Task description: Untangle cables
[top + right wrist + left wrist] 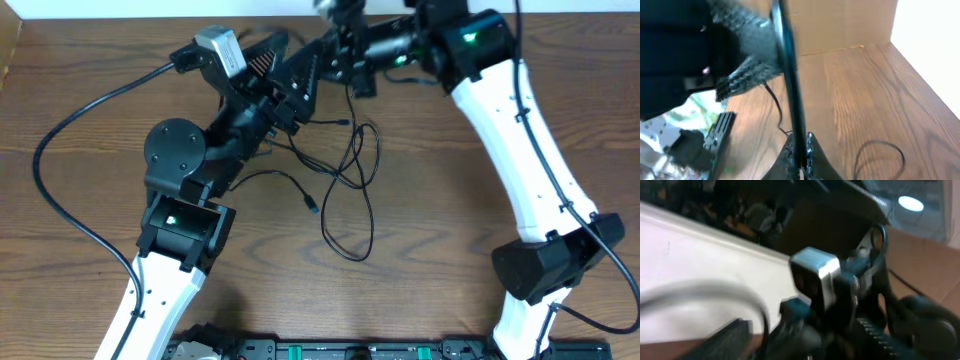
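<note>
Overhead view: thin cables (357,165) lie looped on the table (430,265) between both arms. The right claw (801,156) pinches a taut black cable (790,90); I cannot tell the left claw's (285,80) state.

Even overhead light, wrist views heavily blurred
</note>
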`<state>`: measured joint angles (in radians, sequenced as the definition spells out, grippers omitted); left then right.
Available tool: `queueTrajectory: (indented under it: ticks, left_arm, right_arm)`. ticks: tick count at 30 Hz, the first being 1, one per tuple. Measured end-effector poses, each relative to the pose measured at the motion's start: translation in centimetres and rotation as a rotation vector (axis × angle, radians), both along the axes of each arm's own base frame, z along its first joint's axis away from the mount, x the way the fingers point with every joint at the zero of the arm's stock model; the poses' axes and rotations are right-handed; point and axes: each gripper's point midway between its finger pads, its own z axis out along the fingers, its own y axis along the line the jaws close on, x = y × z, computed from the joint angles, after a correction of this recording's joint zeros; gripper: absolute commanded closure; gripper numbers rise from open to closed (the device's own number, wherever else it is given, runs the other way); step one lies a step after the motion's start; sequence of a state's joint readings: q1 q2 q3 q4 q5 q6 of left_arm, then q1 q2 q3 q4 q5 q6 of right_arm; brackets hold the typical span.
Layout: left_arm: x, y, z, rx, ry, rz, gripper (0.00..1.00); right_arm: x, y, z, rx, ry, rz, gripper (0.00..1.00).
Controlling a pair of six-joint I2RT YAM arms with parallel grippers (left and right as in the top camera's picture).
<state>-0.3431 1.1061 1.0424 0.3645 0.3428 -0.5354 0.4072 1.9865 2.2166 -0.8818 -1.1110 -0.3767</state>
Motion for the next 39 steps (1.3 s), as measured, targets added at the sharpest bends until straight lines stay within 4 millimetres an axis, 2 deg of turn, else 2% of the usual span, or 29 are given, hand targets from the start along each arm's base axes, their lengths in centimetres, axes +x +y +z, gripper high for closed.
queueTrajectory:
  ticks: [2, 4, 5, 7, 9, 10, 11, 15, 16, 18, 21, 24, 26, 31, 39]
  left_arm:
    - [0.0, -0.3, -0.6, 0.009, 0.025, -0.015, 0.11]
    - [0.0, -0.5, -1.6, 0.041, 0.050, -0.024, 0.10]
    - [0.0, -0.6, -2.0, 0.051, 0.061, -0.028, 0.10]
    - [0.0, -0.7, -3.5, 0.090, 0.112, -0.035, 0.09]
    - [0.0, -0.8, -4.8, 0.130, 0.149, -0.038, 0.09]
    - [0.0, -0.8, -5.9, 0.163, 0.173, -0.037, 0.09]
    - [0.0, -0.8, -6.0, 0.171, 0.175, -0.037, 0.09]
    - [-0.3, -0.7, -9.2, 0.282, 0.249, -0.043, 0.09]
    - [-0.4, -0.6, -9.7, 0.298, 0.262, -0.043, 0.09]
    - [-0.5, -0.4, -11.0, 0.337, 0.299, -0.039, 0.09]
    - [-0.9, 0.3, -13.4, 0.391, 0.386, -0.018, 0.09]
    - [-1.1, 0.7, -14.5, 0.415, 0.428, -0.004, 0.09]
    - [-1.2, 0.9, -15.2, 0.430, 0.456, 0.002, 0.09]
    - [-1.4, 1.2, -17.7, 0.466, 0.549, -0.001, 0.09]
    - [-0.6, 1.3, -22.2, 0.524, 0.688, 0.002, 0.09]
  right_arm:
    - [1.2, -1.4, 0.2, 0.000, 0.052, -0.058, 0.99]
    - [2.9, -3.9, 0.6, 0.007, 0.117, -0.142, 0.99]
    - [3.2, -4.5, 0.8, 0.010, 0.129, -0.159, 0.99]
    - [4.0, -7.3, 2.4, 0.032, 0.147, -0.235, 0.99]
    - [4.2, -9.9, 4.9, 0.068, 0.122, -0.301, 0.99]
    - [3.8, -11.6, 7.4, 0.102, 0.083, -0.345, 0.99]
    - [3.5, -12.6, 8.7, 0.120, 0.054, -0.367, 0.99]
    - [0.0, -17.8, 16.9, 0.222, -0.142, -0.485, 0.99]
    - [-0.7, -18.7, 18.1, 0.234, -0.176, -0.511, 0.99]
    - [-2.4, -21.9, 20.7, 0.251, -0.249, -0.628, 0.99]
    - [-3.5, -25.7, 22.6, 0.252, -0.303, -0.800, 0.99]
    - [-3.3, -28.4, 22.6, 0.238, -0.305, -0.925, 0.99]
    - [-2.5, -30.6, 21.9, 0.215, -0.282, -1.021, 0.99]
    - [1.2, -37.1, 17.3, 0.083, -0.186, -1.322, 0.99]
    - [6.0, -44.7, 12.1, -0.119, -0.155, -1.630, 0.99]
